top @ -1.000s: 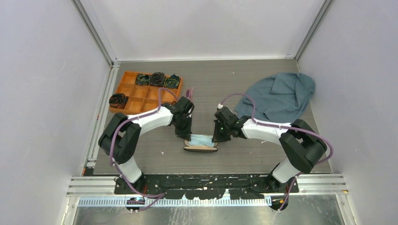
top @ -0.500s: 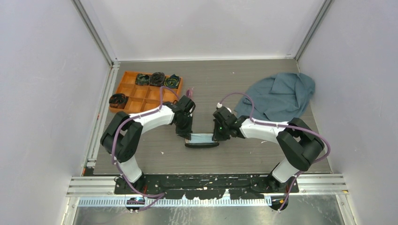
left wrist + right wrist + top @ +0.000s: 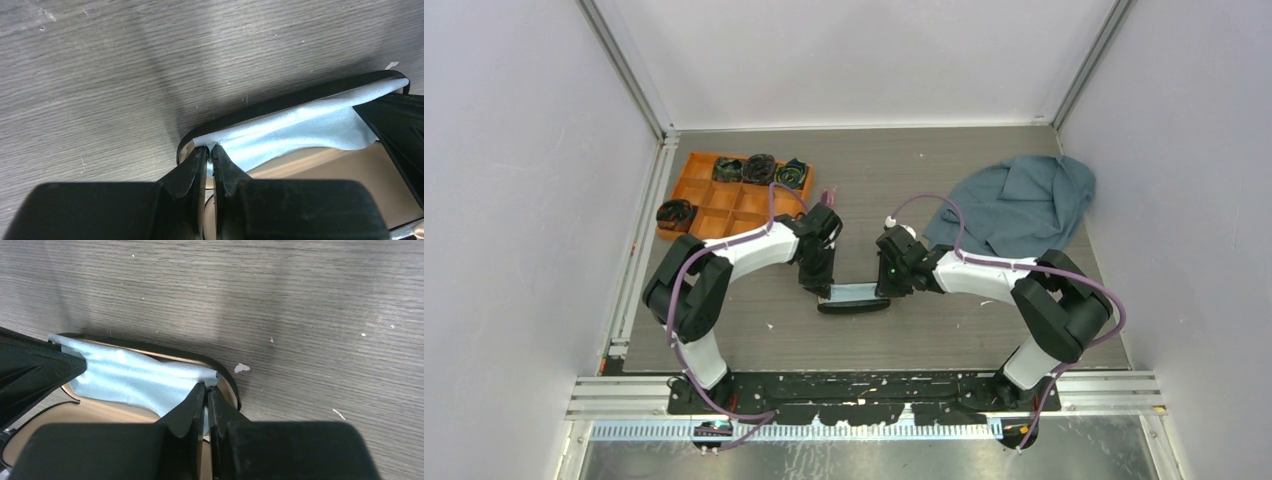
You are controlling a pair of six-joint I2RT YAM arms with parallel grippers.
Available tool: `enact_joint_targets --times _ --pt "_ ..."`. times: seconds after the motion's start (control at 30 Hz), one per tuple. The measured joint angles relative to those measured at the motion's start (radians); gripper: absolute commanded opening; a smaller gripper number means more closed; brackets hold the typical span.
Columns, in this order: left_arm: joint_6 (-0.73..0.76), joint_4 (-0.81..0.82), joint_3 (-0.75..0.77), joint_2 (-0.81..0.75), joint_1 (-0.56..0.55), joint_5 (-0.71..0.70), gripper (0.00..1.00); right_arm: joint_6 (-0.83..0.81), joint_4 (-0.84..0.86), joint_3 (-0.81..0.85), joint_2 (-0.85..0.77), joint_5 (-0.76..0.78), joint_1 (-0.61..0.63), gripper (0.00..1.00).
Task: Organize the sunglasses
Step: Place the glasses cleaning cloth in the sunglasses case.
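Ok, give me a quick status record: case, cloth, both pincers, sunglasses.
black case: open, tan lining showing
light-blue cloth: spread over the case's opening
left pincer: shut on one end of the cloth
right pincer: shut on the opposite end
sunglasses: not visible in either wrist view

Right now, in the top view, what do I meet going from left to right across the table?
Orange tray → left gripper → black case, light-blue cloth inside → right gripper → grey-blue towel.
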Motion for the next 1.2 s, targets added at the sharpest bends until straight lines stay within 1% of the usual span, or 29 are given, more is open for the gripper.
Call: enact_joint_targets --times 0.37,0.53,0.67,0.8,1.0,1.2 --pt "0.001 -0.053 0.002 -0.048 0.0 -0.012 0.16 0.0 -0.031 0.001 -0.027 0.015 0.0 0.26" --pt "0.001 -0.077 0.012 -0.078 0.0 -0.018 0.17 0.0 -0.055 0.001 -0.063 0.025 0.0 0.28" --pt "0.001 -0.086 0.021 -0.094 0.0 -0.023 0.18 0.0 -0.075 0.0 -0.093 0.03 0.0 0.31" --pt "0.001 -0.101 0.021 -0.105 0.0 -0.026 0.18 0.0 -0.088 -0.002 -0.111 0.03 0.0 0.38" --pt "0.001 -0.117 0.021 -0.123 0.0 -0.034 0.19 0.0 -0.11 -0.005 -0.137 0.03 0.0 0.44" --pt "0.001 -0.149 0.046 -0.172 0.0 -0.05 0.22 -0.002 -0.158 -0.005 -0.213 0.034 0.0 0.52"
